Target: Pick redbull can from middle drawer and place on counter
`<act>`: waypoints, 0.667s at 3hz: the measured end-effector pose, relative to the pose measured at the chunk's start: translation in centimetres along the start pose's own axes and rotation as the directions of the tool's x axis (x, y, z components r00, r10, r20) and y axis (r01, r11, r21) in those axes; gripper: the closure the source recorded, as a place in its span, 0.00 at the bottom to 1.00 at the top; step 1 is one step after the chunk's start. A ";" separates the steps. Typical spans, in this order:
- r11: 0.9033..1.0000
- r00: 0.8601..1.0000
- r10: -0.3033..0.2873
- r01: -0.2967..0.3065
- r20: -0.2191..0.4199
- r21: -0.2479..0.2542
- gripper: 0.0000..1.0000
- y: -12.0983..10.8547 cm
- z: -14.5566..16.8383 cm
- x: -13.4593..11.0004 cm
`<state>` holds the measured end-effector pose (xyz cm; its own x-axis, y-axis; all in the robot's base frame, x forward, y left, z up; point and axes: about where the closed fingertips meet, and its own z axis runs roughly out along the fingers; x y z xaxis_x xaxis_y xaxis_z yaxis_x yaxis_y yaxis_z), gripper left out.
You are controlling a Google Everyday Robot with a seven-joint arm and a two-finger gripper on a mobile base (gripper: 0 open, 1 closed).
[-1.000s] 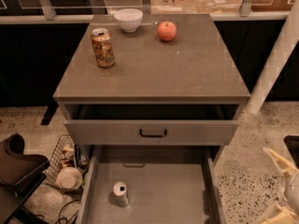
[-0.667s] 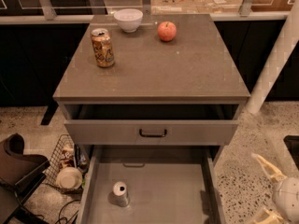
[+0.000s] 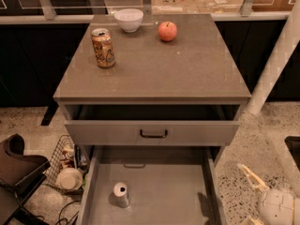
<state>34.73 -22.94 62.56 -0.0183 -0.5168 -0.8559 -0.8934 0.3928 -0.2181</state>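
The redbull can [image 3: 121, 194], slim and silver with a shiny round top, stands upright on the floor of the open middle drawer [image 3: 164, 191], left of its middle. The counter [image 3: 164, 67] is the grey-brown cabinet top above. My gripper [image 3: 243, 194] is at the bottom right, outside the drawer's right wall and over the speckled floor. Its pale fingers [image 3: 252, 176] are spread open and hold nothing. It is well to the right of the can.
On the counter stand an orange-gold can [image 3: 103, 47], a white bowl [image 3: 129, 19] and a red apple [image 3: 167, 31]. The shallower top drawer [image 3: 152, 132] with a dark handle sticks out above the middle one. A wire basket [image 3: 65, 165] and a dark chair [image 3: 18, 172] are at the left, a white post [image 3: 276, 64] at the right.
My gripper has moved left and down, further into view, towards the drawer's right side. The can and the things on the counter have not moved.
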 end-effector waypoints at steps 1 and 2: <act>1.000 1.000 0.000 0.000 0.000 0.000 0.00 0.0 0.0 0.0; 1.000 1.000 0.013 -0.013 -0.004 -0.010 0.00 0.2 1.0 0.3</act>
<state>34.97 -22.25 61.81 -0.0319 -0.5151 -0.8565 -0.8975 0.3919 -0.2022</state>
